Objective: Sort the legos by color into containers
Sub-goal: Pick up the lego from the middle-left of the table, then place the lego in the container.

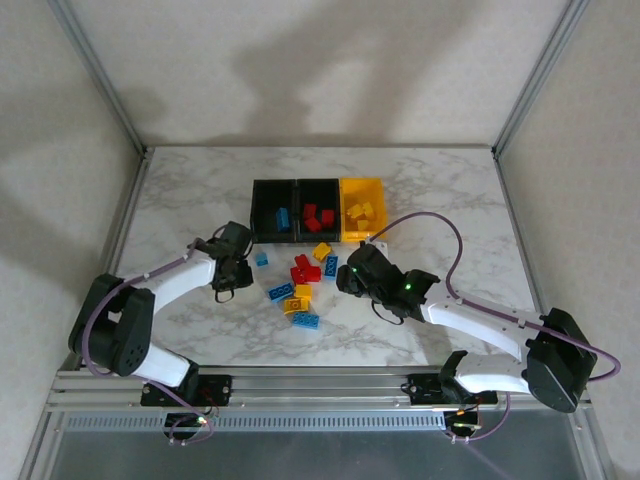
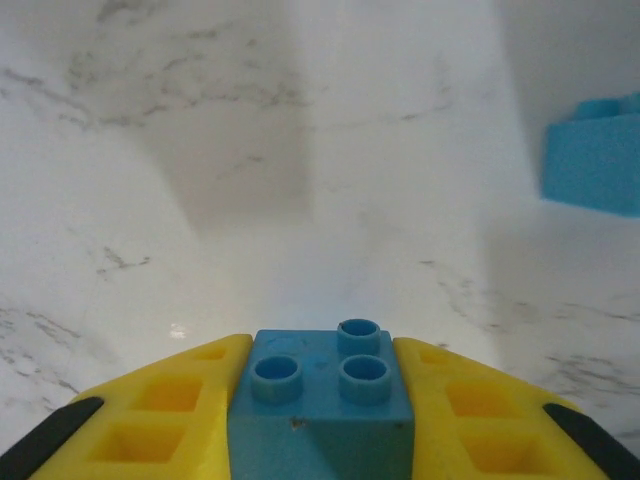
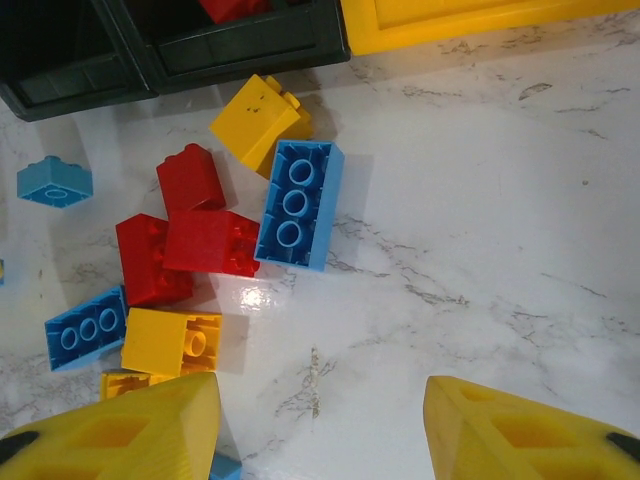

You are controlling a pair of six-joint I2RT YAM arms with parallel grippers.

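My left gripper (image 2: 318,348) is shut on a small light blue lego (image 2: 322,400), studs up, just above the marble table; in the top view this gripper (image 1: 236,262) sits left of the pile. A second blue lego (image 2: 595,155) lies to its right. My right gripper (image 3: 320,392) is open over bare marble, right of the loose legos (image 1: 301,285): a long blue one (image 3: 298,205), red ones (image 3: 205,243), yellow ones (image 3: 258,120). The containers stand behind the pile: left black bin (image 1: 260,212) holding blue, middle black bin (image 1: 302,228) holding red, yellow bin (image 1: 378,200) holding yellow.
The marble table (image 1: 450,210) has free room on both sides of the bins and pile. Metal frame posts (image 1: 130,200) border the table's left and right edges. The right arm's purple cable (image 1: 440,220) loops over the table's right half.
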